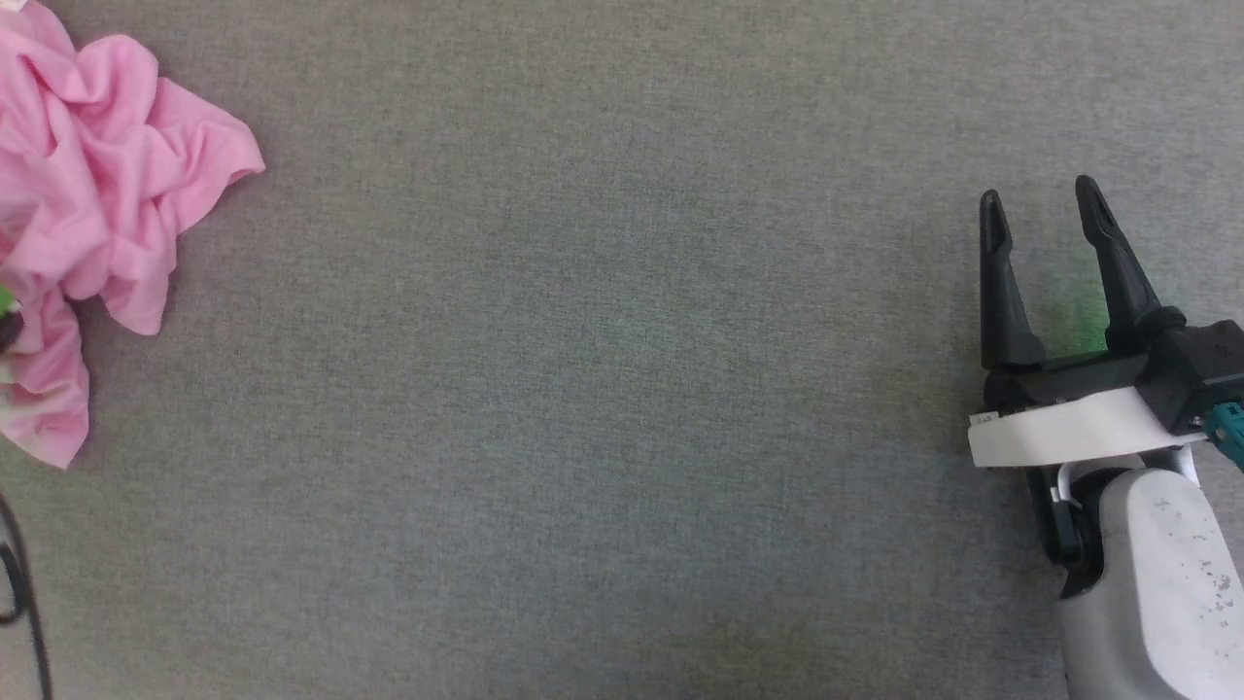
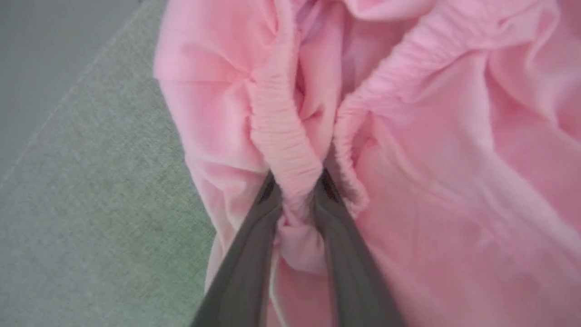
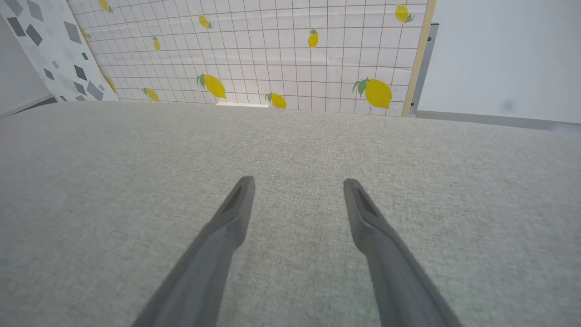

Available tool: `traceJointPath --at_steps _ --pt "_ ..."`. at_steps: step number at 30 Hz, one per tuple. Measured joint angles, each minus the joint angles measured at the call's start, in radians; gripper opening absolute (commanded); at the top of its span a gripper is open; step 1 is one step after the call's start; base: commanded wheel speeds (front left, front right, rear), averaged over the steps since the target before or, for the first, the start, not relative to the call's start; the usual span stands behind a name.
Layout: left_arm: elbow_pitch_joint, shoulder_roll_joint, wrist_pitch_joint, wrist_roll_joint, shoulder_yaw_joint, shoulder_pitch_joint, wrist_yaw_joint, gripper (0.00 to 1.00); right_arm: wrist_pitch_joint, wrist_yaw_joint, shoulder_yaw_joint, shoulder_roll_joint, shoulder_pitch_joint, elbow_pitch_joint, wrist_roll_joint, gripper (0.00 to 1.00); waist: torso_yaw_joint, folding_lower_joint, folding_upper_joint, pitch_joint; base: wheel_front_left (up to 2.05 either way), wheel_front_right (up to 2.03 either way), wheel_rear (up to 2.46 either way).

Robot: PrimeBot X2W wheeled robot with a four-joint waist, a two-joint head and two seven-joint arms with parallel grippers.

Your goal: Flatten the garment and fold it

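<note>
The garment [image 1: 97, 194] is a crumpled light-pink heap at the far left edge of the grey table in the head view. Seen from the left wrist, the garment [image 2: 431, 159] takes up most of the picture, and my left gripper [image 2: 297, 190] is shut on a fold of its gathered elastic waistband [image 2: 281, 136]. My right gripper [image 1: 1045, 209] hovers over bare cloth at the right side of the table, far from the garment, its jaws open and empty. In the right wrist view the right gripper [image 3: 297, 193] also stands open over the table.
A grey fabric tabletop [image 1: 583, 389] spreads between the garment and the right arm. Its edge [image 2: 68, 95] runs close beside the garment on the left. A lemon-patterned tiled panel [image 3: 272, 50] stands behind the table's far side. A dark cable [image 1: 19, 583] hangs at the lower left.
</note>
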Motion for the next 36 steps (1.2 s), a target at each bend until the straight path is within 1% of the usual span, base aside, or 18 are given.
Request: traceJointPath --at_steps 3,6,8,9,12,15,17,19,23,28,32,36 --pt "-0.024 0.002 -0.135 0.066 -0.023 0.031 -0.024 0.00 0.000 0.000 -0.001 0.000 0.003 0.010 0.007 1.00 -0.002 0.0000 0.0000 -0.021 0.00 0.00 0.00" --pt "-0.049 0.004 -0.346 0.146 -0.035 0.027 -0.038 0.00 0.000 0.000 -0.008 -0.001 0.018 0.016 0.014 1.00 -0.001 0.0000 0.0000 -0.054 0.00 0.00 0.00" --pt "-0.056 0.013 -0.498 0.203 -0.043 0.006 -0.056 0.00 0.000 0.000 -0.011 -0.002 0.033 0.022 0.018 1.00 0.002 0.0000 0.0000 -0.084 0.00 0.00 0.00" --pt "-0.054 0.019 -0.561 0.219 -0.052 -0.009 -0.072 0.00 0.000 0.000 -0.012 -0.001 0.041 0.027 0.022 1.00 0.004 0.0000 0.0000 -0.101 0.00 0.00 0.00" --pt "-0.050 0.026 -0.714 0.271 -0.084 -0.059 -0.109 0.00 0.000 0.000 -0.019 -0.001 0.068 0.045 0.032 1.00 0.009 0.0000 0.0000 -0.155 0.00 0.00 0.00" --pt "-0.038 0.027 -0.815 0.323 -0.134 -0.108 -0.139 0.00 0.000 0.000 -0.032 -0.001 0.104 0.059 0.041 1.00 0.012 0.0000 0.0000 -0.214 0.00 0.00 0.00" --pt "-0.035 0.015 -0.863 0.342 -0.164 -0.134 -0.152 0.00 0.000 0.000 -0.039 -0.001 0.130 0.068 0.044 1.00 0.013 -0.0001 0.0000 -0.254 0.00 0.00 0.00" --pt "-0.033 -0.002 -0.899 0.359 -0.202 -0.164 -0.175 0.00 0.000 0.000 -0.040 -0.001 0.156 0.076 0.045 1.00 0.013 -0.0001 0.0000 -0.298 0.00 0.00 0.00" --pt "-0.041 -0.061 -0.907 0.370 -0.280 -0.207 -0.209 0.00 0.000 0.000 -0.049 -0.001 0.188 0.080 0.051 1.00 0.008 -0.0001 0.0000 -0.375 0.00 0.00 0.00" --pt "-0.072 -0.148 -0.904 0.379 -0.386 -0.253 -0.262 0.00 0.000 0.000 -0.042 -0.001 0.213 0.083 0.059 1.00 -0.014 -0.0001 0.0000 -0.455 0.00 0.00 0.00" --pt "-0.075 -0.226 -0.904 0.368 -0.453 -0.260 -0.300 0.00 0.000 0.000 -0.033 -0.001 0.218 0.087 0.069 1.00 -0.053 -0.0001 0.0000 -0.492 0.00 0.00 0.00" --pt "-0.059 -0.328 -0.906 0.342 -0.516 -0.252 -0.324 0.00 0.000 0.000 -0.033 -0.001 0.234 0.087 0.069 1.00 -0.106 -0.0001 0.0000 -0.514 0.00 0.00 0.00"
